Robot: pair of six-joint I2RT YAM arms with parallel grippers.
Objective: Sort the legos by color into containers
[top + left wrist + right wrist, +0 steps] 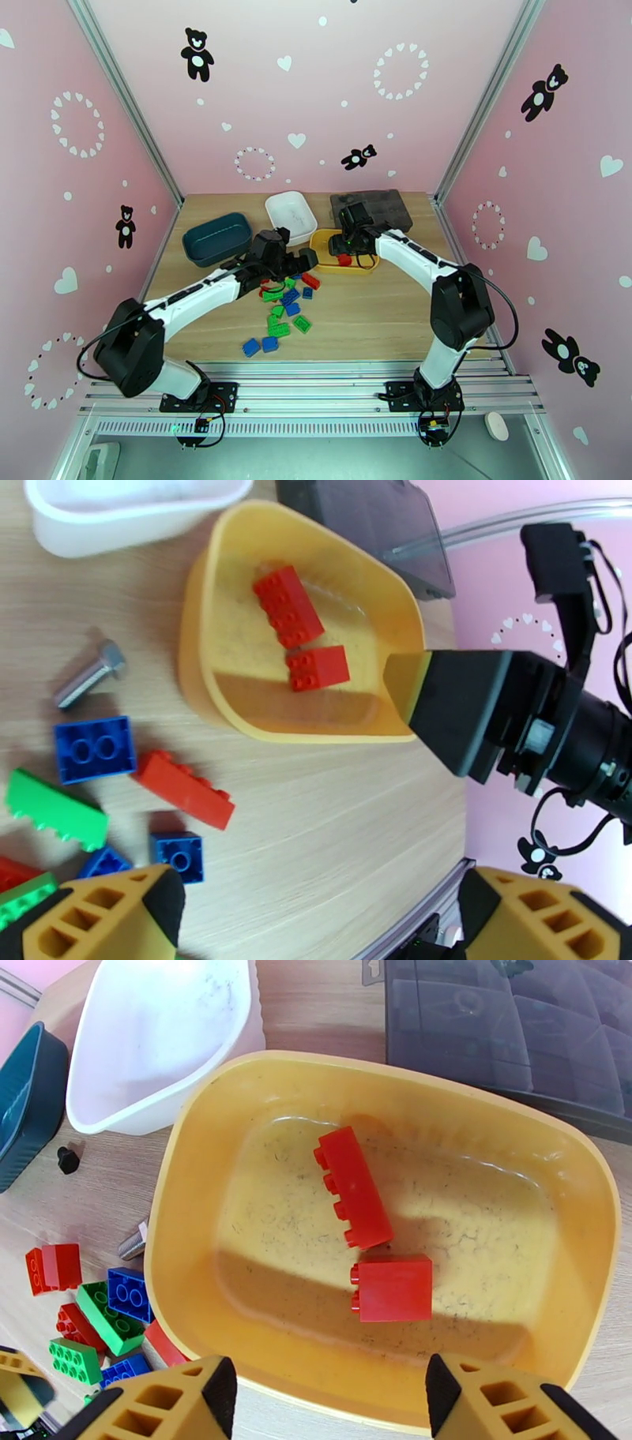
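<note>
Gaping end effectors (pixel 320 898) (pixel 329 1382); two studded red bricks (pixel 354 1189) (pixel 393 1288) in scuffed, rounded yellow tray (pixel 490 1220).

Pink walls (pixel 316 95) are closing in on three sides, with black bear stickers (pixel 197 54) and white hearts (pixel 296 140) dotting them. Silver aluminium posts (pixel 129 103) are running up the corners. A pale wooden tabletop (pixel 379 316) is sitting under soft, even light, with a ribbed metal rail (pixel 316 391) edging its near side.
</note>
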